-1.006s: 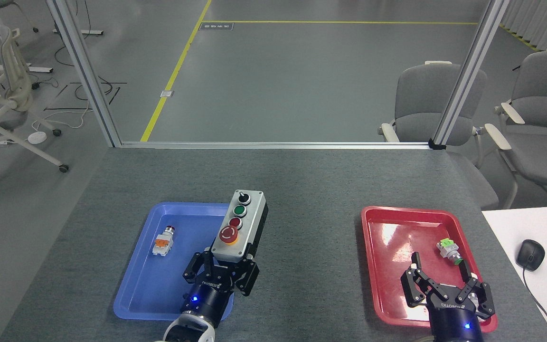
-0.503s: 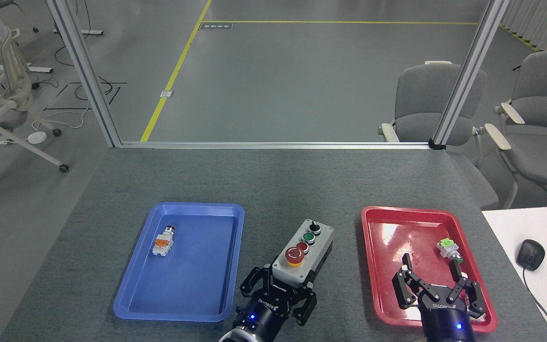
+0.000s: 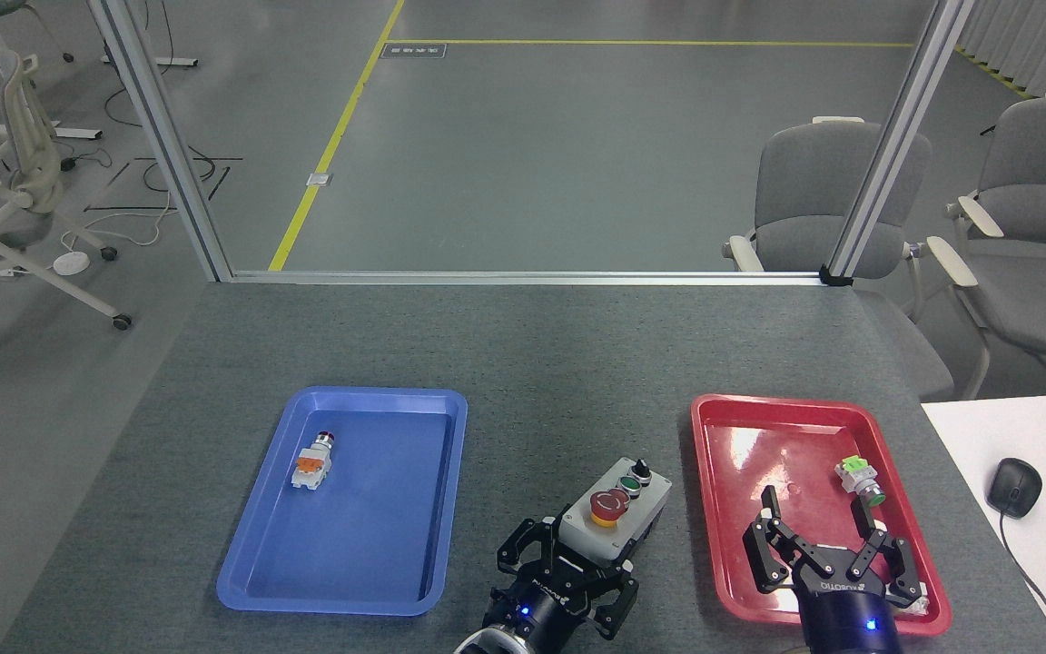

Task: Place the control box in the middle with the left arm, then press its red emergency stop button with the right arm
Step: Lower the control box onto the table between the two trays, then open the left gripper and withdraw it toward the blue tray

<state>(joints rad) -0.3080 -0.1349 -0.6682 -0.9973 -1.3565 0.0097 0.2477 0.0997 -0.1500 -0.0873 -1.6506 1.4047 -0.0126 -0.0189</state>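
Control box (image 3: pixel 621 513): oblong, light-grey top, black base, tilted diagonally with far end toward upper right. Sits over bare grey tabletop (image 3: pixel 523 363) between the two trays, near front edge, closer to the red one. Near end clamped in left gripper (image 3: pixel 568 565). Four controls in a row: black knob farthest, green, small red, then red emergency stop button (image 3: pixel 609 505) with yellow collar, nearest.

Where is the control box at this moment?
In the head view, the control box sits near the table's front edge, between the blue tray and the red tray, gripped by the left gripper.
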